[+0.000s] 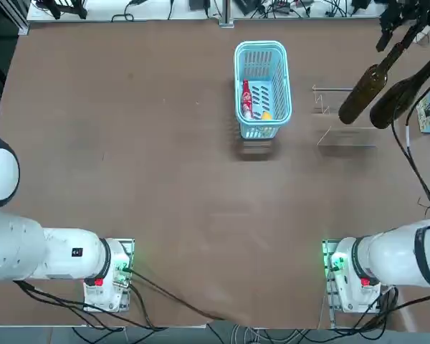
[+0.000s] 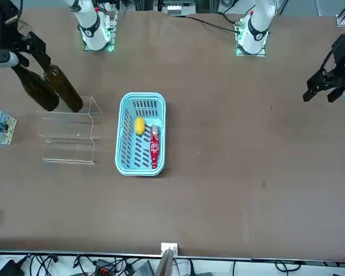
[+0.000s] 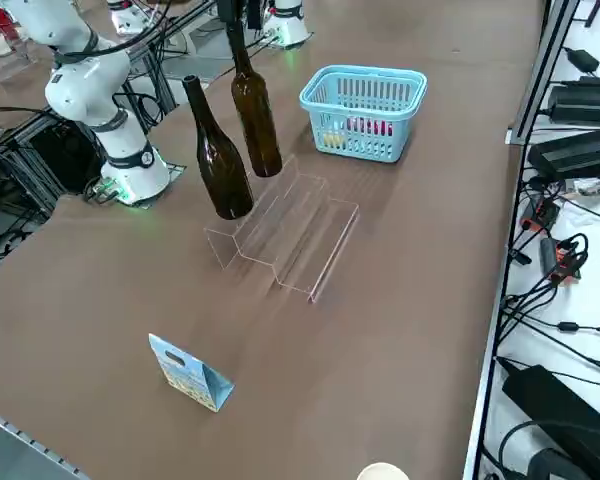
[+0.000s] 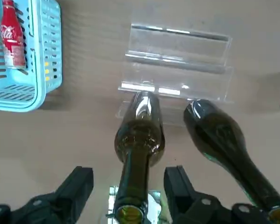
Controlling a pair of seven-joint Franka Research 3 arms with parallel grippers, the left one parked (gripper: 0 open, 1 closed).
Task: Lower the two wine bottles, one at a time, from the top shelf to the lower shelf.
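The right gripper's point(image 4: 129, 171) fingers stand open on either side of one bottle's neck point(image 4: 135, 175), not closed on it. Both wine bottles point(image 3: 256, 110) point(image 3: 220, 170) lean at the top shelf point(image 3: 265, 222); neither is down on the lower shelf point(image 3: 320, 245), so both moves remain. Beyond, the blue basket point(image 1: 281, 115) holds a small red bottle point(image 1: 246, 100) and something yellow point(image 1: 266, 115).

A gap on either side separated the right gripper's fingers point(image 4: 77, 186) from the neck of the nearer bottle point(image 4: 139, 135), while the second bottle point(image 4: 228, 147) blocked the way just beside it. The lower shelf point(image 3: 320, 250) lay open on its far side from the bottles, with bare tabletop point(image 3: 410, 290) beyond. The blue basket point(image 1: 263, 86) and a light-blue carton point(image 3: 190, 372) stood apart from the stand.
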